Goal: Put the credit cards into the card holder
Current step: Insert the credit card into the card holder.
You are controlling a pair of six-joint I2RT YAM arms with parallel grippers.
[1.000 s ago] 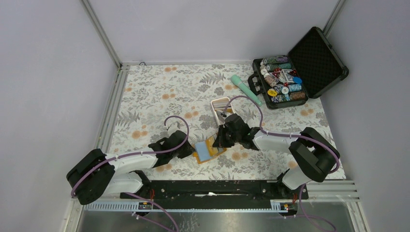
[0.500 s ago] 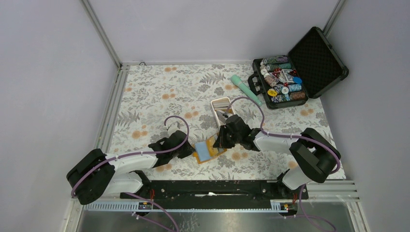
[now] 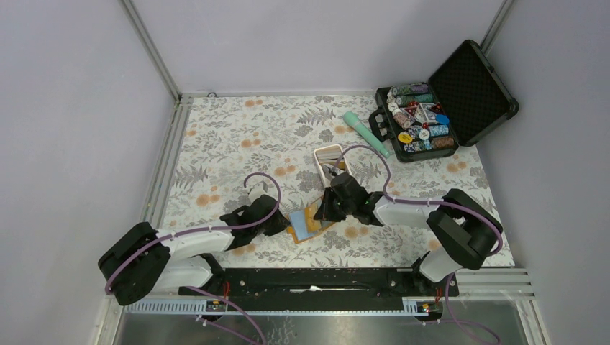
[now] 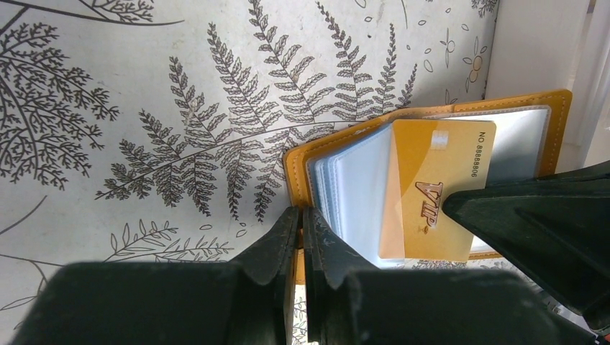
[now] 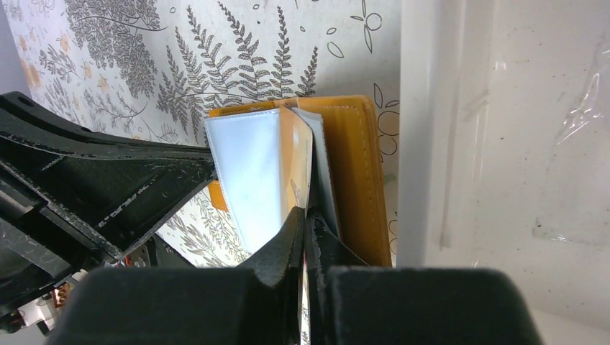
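Observation:
The orange card holder [image 3: 305,223] lies open on the floral cloth between my two arms, its light blue pockets [image 4: 360,194] facing up. My left gripper [image 4: 301,212] is shut on the edge of the holder's orange cover [image 4: 296,164]. A gold credit card marked VIP [image 4: 439,180] is pinched by its near end in my shut right gripper [image 5: 305,214]. The card [image 5: 295,154] stands partly inside a pocket of the card holder [image 5: 356,172]. From above, the left gripper [image 3: 282,226] is at the holder's left and the right gripper [image 3: 327,213] at its right.
A long white tray [image 3: 328,159] stands just behind the holder, its wall [image 5: 496,144] close to the right gripper. A teal cylinder [image 3: 365,133] lies further back. An open black case of poker chips [image 3: 431,115] sits at the back right corner.
The right arm has shifted slightly left, carrying the gold card a little further over the holder. The left gripper has kept its grip and place.

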